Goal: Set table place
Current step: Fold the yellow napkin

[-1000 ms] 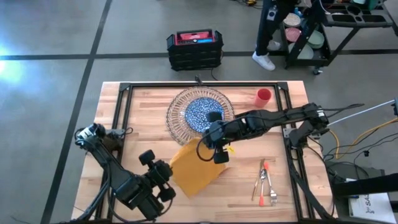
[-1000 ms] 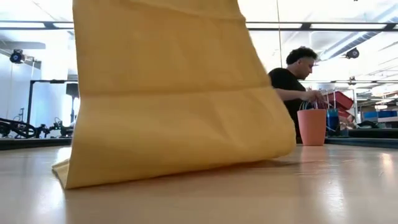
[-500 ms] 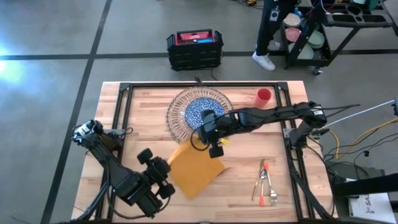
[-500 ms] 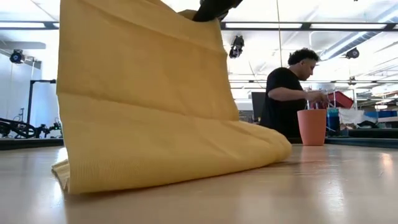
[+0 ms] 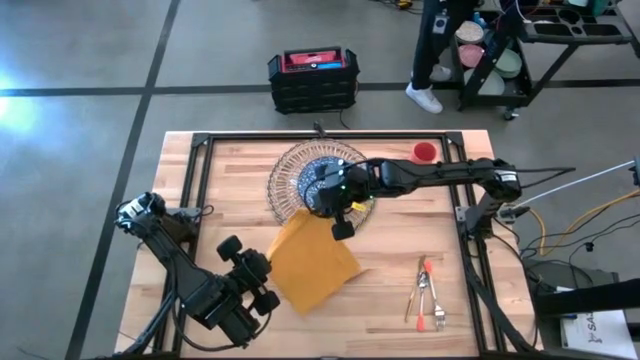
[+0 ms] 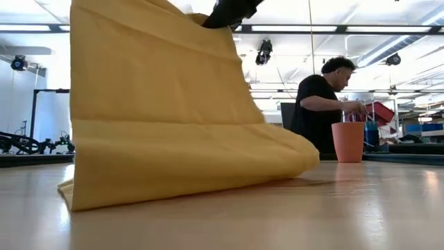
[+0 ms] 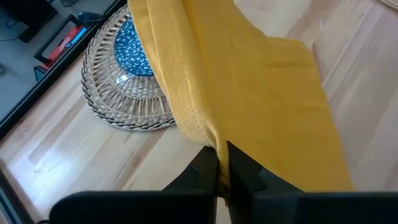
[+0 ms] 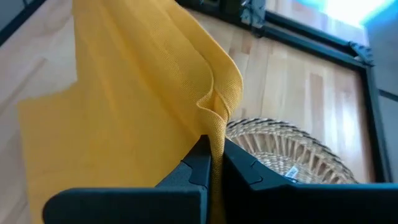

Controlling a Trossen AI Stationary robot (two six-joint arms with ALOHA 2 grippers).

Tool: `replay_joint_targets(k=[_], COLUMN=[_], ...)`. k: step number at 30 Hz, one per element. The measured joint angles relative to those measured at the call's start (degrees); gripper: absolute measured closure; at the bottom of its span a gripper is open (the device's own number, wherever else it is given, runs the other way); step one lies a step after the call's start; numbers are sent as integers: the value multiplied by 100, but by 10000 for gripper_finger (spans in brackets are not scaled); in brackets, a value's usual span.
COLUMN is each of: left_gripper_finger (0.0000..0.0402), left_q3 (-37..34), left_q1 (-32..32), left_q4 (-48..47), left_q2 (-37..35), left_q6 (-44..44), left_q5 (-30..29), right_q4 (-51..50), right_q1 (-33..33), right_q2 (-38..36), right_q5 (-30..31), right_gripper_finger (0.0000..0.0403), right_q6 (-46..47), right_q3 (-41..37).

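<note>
Napkin (image 5: 308, 262), yellow cloth, held by two opposite edges: right tool (image 8: 211, 163) pinches an upper corner, fingers closed on a bunched fold of the cloth; left tool (image 7: 222, 174) likewise closed on the opposite edge, cloth running up and away from its tips. Between the two tools the cloth hangs as a sloped sheet, its low end resting on the bench (image 5: 400, 310), its high end lifted toward the plates. Two-point hold judged deliberate: keeps the sheet spread rather than crumpled, so it can be dragged or laid flat in one pass. Just beyond the right tool sits the woven wicker charger (image 5: 285, 175) with the blue-patterned plate (image 5: 318, 172) centred on it; the raised napkin corner hangs over the charger's near rim, which suggests the napkin is being carried onto or beside the plate. Farther off on the right tool's side, near the bench's far edge, the red cup (image 5: 424, 152) stands upright, well apart from the cloth. Cutlery (image 5: 428, 293) with orange handle lies near the bench's front edge, on the right arm's side, untouched. Beyond the bench, a person (image 6: 320, 104) stands at a cart, not involved. Risk, as judged: cloth dragging across the charger's rim.
</note>
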Motion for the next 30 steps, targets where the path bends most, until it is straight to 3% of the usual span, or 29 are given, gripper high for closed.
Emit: replay_joint_targets(k=[19,30], left_gripper_finger=[402,402], left_q3=[-821,-1370], left_q1=[63,174], left_q4=[8,7], left_q2=[-24,-541], left_q6=[-456,-464], left_q5=[224,223], right_q4=[366,573], right_q1=[-163,-290], right_q2=[433,529], right_q5=[-152,-133], right_gripper_finger=[403,403], right_q6=[-548,-635], right_q3=[-43,-38])
